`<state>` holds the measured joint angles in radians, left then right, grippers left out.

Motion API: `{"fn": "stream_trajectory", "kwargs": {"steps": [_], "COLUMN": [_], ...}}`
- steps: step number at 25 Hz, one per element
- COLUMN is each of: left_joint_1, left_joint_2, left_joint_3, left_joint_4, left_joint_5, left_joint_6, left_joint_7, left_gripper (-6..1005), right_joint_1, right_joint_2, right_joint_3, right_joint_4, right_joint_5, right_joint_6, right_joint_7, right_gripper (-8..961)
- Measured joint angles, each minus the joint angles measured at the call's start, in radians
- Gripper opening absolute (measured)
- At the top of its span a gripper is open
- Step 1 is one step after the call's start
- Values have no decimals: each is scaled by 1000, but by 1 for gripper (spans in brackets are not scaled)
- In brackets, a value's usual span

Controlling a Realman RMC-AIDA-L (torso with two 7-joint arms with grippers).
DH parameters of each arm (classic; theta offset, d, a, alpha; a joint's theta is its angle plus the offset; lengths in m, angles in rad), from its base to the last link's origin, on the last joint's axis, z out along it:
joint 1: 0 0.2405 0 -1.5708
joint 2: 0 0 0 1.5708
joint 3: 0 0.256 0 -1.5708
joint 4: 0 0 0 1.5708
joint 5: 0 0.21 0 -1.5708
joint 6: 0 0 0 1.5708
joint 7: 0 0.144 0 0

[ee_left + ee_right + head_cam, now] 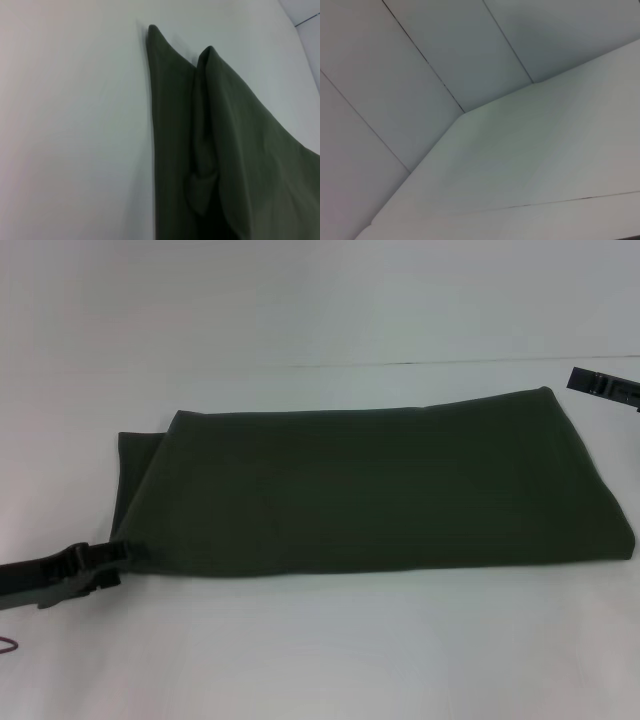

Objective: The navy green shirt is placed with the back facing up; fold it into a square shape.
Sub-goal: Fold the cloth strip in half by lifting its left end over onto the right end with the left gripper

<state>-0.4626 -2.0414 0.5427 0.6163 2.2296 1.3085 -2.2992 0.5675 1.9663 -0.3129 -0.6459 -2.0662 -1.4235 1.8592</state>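
Observation:
The navy green shirt (380, 490) lies folded into a long flat band across the white table (330, 650), plain side up. A second layer peeks out at its left end (135, 465). My left gripper (112, 562) comes in low from the left and meets the shirt's near-left corner, shut on the cloth there. In the left wrist view the shirt (225, 150) runs away in two layers, with a small pucker (201, 187) close to the camera. My right gripper (603, 385) hangs off the shirt's far-right corner, apart from the cloth. The right wrist view holds no shirt.
White table surface surrounds the shirt on all sides, with a seam line (450, 364) behind it. Pale wall panels (420, 65) stand past the table's far edge. A thin red cable end (8, 644) shows at the near-left edge.

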Motion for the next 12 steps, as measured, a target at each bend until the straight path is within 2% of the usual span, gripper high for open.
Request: {"fn": "stream_trajectory", "kwargs": {"steps": [12], "left_joint_1": [-32], "left_joint_2": [6], "left_joint_3": [8], "left_joint_4": [-3], "left_joint_5": [15], "left_joint_6": [-29], "left_joint_7": [0], "left_gripper": [717], "right_joint_1": [0], "right_joint_2": [0], "right_joint_3": [0], "right_joint_4": [0], "right_joint_5": [0], "right_joint_6": [0], "right_joint_7": [0], "right_gripper": [894]}}
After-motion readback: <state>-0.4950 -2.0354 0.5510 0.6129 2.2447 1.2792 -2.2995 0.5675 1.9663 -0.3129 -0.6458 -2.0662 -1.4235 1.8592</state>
